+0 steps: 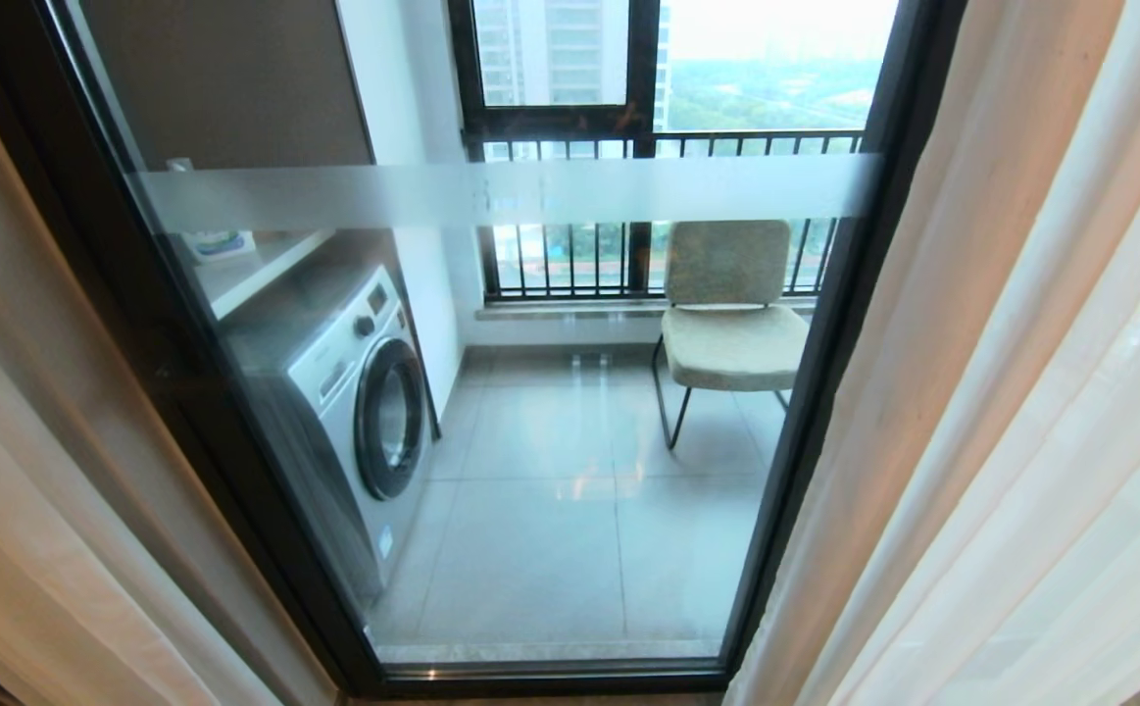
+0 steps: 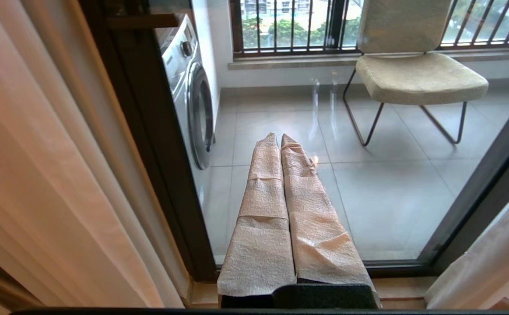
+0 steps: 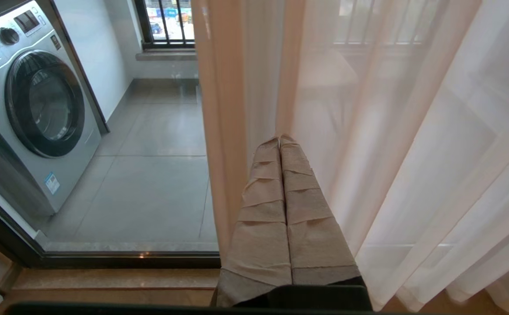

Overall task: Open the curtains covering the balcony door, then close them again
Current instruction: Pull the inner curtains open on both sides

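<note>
The balcony door (image 1: 511,191) fills the middle of the head view, a glass panel in a dark frame with a frosted band across it. The curtains are parted to either side of it: a beige panel on the left (image 1: 30,471), and a beige edge with white sheer folds on the right (image 1: 1050,412). Neither arm shows in the head view. My left gripper (image 2: 279,136), its fingers wrapped in tan tape, is shut and empty and points at the bare glass, with the left curtain (image 2: 40,153) beside it. My right gripper (image 3: 279,138) is shut right in front of the sheer curtain (image 3: 412,131).
Behind the glass stand a washing machine (image 1: 354,402) on the left and a padded chair (image 1: 731,314) on the right, on a tiled floor. A dark-framed window with bar railing (image 1: 668,147) closes the balcony's far side. A stone sill (image 3: 105,280) runs below the door.
</note>
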Robot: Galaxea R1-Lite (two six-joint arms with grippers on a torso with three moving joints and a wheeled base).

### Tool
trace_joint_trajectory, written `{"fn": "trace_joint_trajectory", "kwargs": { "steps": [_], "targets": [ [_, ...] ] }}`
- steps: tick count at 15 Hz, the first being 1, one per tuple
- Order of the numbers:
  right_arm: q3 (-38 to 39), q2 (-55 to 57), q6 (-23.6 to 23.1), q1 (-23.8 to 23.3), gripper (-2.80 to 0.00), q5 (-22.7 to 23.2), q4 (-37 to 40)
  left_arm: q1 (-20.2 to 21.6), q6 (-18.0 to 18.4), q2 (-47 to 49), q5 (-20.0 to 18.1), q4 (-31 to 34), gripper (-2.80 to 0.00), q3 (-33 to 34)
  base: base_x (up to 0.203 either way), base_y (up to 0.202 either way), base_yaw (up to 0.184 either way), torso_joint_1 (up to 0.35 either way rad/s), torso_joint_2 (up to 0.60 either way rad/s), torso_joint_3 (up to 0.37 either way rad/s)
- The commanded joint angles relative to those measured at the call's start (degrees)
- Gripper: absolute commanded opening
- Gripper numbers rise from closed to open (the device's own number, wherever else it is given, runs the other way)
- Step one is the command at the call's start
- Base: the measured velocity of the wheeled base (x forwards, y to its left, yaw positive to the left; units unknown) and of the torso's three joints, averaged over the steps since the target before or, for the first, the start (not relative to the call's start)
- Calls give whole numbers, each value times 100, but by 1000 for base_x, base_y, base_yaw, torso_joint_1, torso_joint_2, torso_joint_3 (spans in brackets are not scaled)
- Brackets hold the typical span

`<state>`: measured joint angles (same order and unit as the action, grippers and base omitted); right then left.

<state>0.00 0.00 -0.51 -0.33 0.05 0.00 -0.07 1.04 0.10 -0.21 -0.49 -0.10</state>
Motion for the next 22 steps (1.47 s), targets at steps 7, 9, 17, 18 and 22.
{"fn": "trace_joint_trajectory", "kwargs": {
  "steps": [7, 9, 17, 18, 22],
  "targets": [
    [0, 9, -2, 0, -280, 4, 0, -1, -16, -10, 21, 5, -280, 1, 0, -94, 1, 1, 0, 2],
    [0, 9, -2, -2, -280, 4, 0, 7, -16, -10, 21, 5, -280, 1, 0, 0, 0, 0, 0, 0],
    [0, 9, -2, -2, -280, 4, 0, -1, -16, -10, 21, 5, -280, 1, 0, 0, 0, 0, 0, 0],
    [0, 9, -2, -2, -280, 4, 0, 0, -16, -10, 27, 5, -280, 3, 0, 0, 0, 0, 0, 0],
    [0, 9, -2, -2, -280, 4, 0, -1, -16, -10, 29, 5, -280, 1, 0, 0, 0, 0, 0, 0]
  ]
}}
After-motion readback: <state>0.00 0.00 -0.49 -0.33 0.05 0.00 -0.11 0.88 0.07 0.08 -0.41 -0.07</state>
